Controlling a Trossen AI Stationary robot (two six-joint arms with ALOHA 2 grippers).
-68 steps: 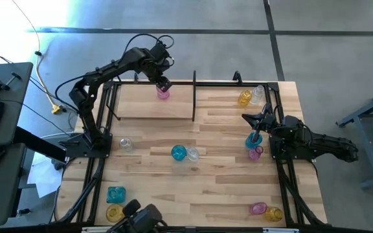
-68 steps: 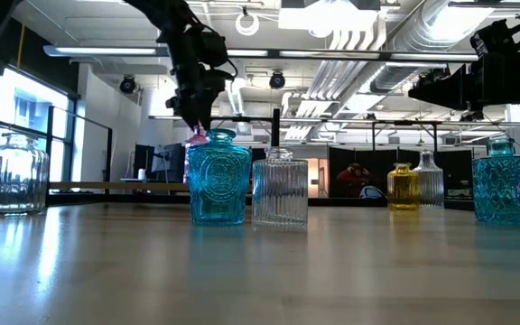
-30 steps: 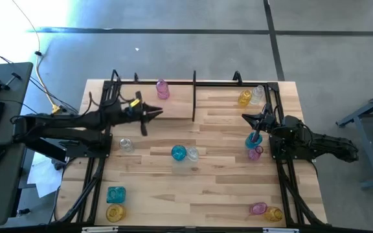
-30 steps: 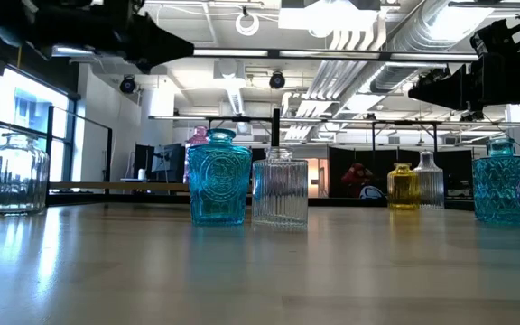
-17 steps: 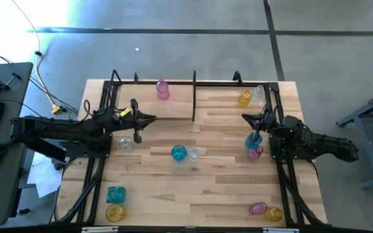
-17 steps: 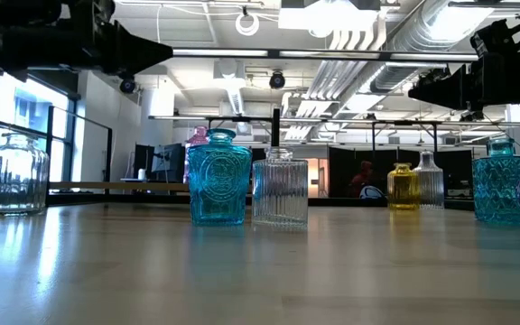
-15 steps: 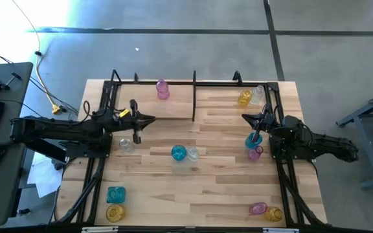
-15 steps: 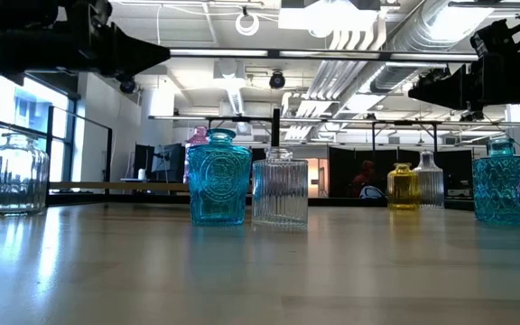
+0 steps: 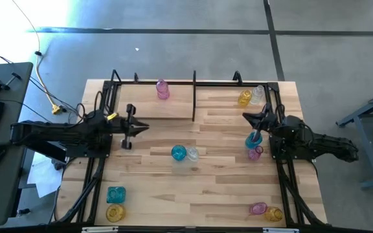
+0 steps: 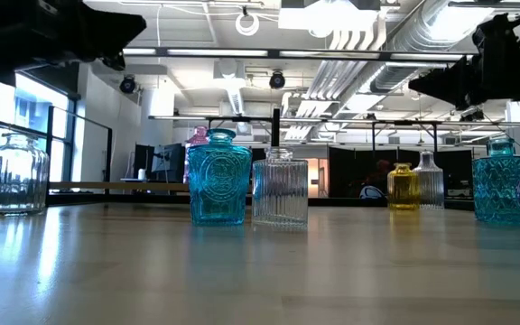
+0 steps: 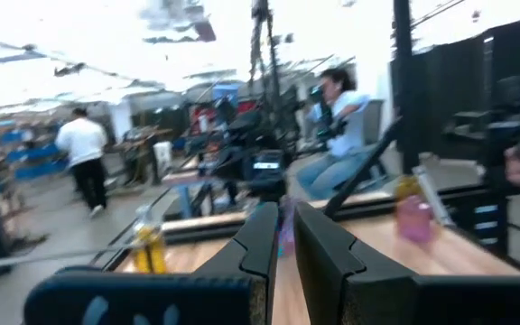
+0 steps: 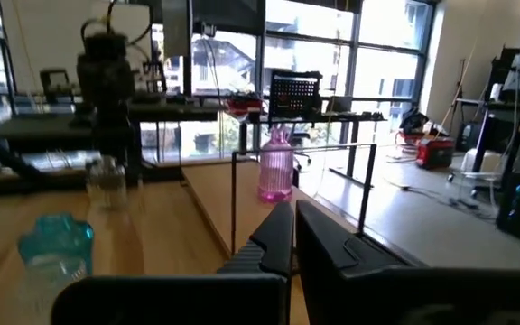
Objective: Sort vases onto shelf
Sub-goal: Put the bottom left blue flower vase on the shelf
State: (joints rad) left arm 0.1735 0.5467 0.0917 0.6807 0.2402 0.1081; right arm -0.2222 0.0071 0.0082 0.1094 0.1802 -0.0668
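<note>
likely an open-plan lab: exposed ceiling ducts (image 10: 368, 32), concrete floor (image 9: 193, 45), desks with monitors.

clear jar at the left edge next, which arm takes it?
Left. Its end effector hangs right over the clear jar, empty with fingers nearly together. The right end effector sits across the table by the teal vase.
</note>
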